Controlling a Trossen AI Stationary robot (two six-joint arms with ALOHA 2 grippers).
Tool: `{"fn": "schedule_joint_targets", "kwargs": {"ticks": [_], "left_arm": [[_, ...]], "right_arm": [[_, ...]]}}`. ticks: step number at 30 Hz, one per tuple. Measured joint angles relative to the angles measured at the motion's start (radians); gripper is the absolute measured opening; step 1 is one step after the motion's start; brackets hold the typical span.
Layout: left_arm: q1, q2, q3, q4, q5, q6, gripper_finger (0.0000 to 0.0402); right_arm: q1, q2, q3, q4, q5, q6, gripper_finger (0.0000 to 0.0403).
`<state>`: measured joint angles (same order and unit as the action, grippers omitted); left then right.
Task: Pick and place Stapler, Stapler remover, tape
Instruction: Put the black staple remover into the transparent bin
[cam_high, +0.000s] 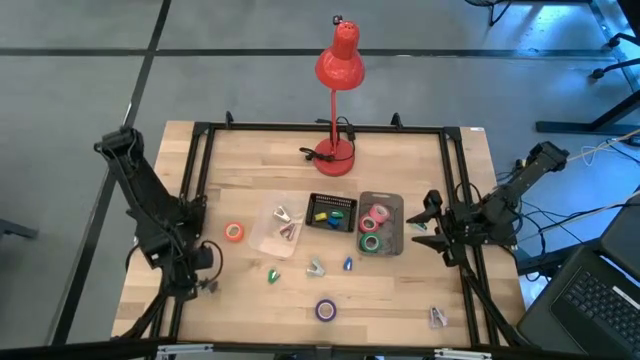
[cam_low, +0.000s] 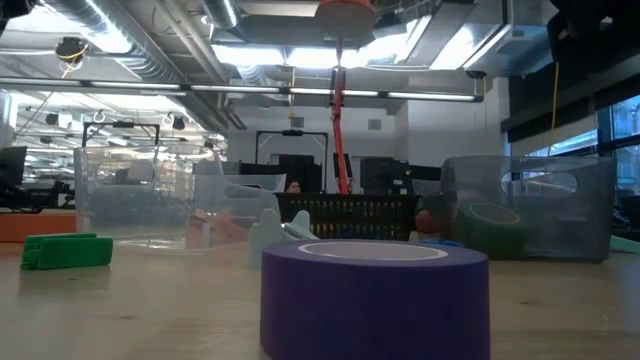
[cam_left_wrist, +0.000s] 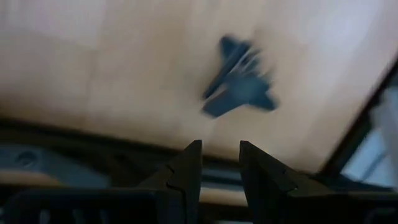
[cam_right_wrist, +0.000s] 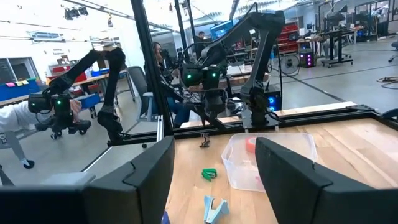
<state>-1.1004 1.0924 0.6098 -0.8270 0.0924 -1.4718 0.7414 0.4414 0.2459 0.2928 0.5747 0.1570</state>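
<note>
My left gripper (cam_high: 206, 284) is low at the table's left near side, slightly open, with nothing between its fingers (cam_left_wrist: 221, 163). A small dark staple remover (cam_left_wrist: 239, 84) lies on the wood just ahead of it. My right gripper (cam_high: 425, 226) hovers partly open at the right edge beside the grey bin (cam_high: 398, 222), which holds pink tape (cam_high: 377, 215) and green tape (cam_high: 371, 241). Orange tape (cam_high: 234, 232) and purple tape (cam_high: 326, 309) lie flat on the table. Purple tape (cam_low: 375, 295) fills the foreground of the low view.
A clear tub (cam_high: 283, 226) holds staple removers. A black basket (cam_high: 332, 213) holds small coloured blocks. Green (cam_high: 273, 275), pale blue (cam_high: 316, 267) and blue (cam_high: 348, 264) removers lie loose mid-table, another small item (cam_high: 438, 316) near the right corner. The red lamp (cam_high: 338, 70) stands at the far edge.
</note>
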Motion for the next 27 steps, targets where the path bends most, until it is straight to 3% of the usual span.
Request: {"fn": "schedule_joint_targets", "kwargs": {"ticks": [6,15,22,27], "left_arm": [[-0.048,0.097,0.0,-0.004,-0.005,0.111,0.0097],[-0.025,0.238,0.0,0.069,-0.028,0.318,0.0097],[0.051,0.249,0.0,0.193,-0.117,0.409,0.0097],[0.088,0.249,0.0,0.234,-0.101,0.454,0.0097]], "right_arm": [[0.0,0.015,0.0,0.005,-0.002,0.021,0.0225],[0.0,0.028,0.0,0.029,-0.002,0.019,0.0225],[0.0,0.028,0.0,0.033,-0.002,0.019,0.0225],[0.0,0.028,0.0,0.033,-0.002,0.019,0.0225]]}}
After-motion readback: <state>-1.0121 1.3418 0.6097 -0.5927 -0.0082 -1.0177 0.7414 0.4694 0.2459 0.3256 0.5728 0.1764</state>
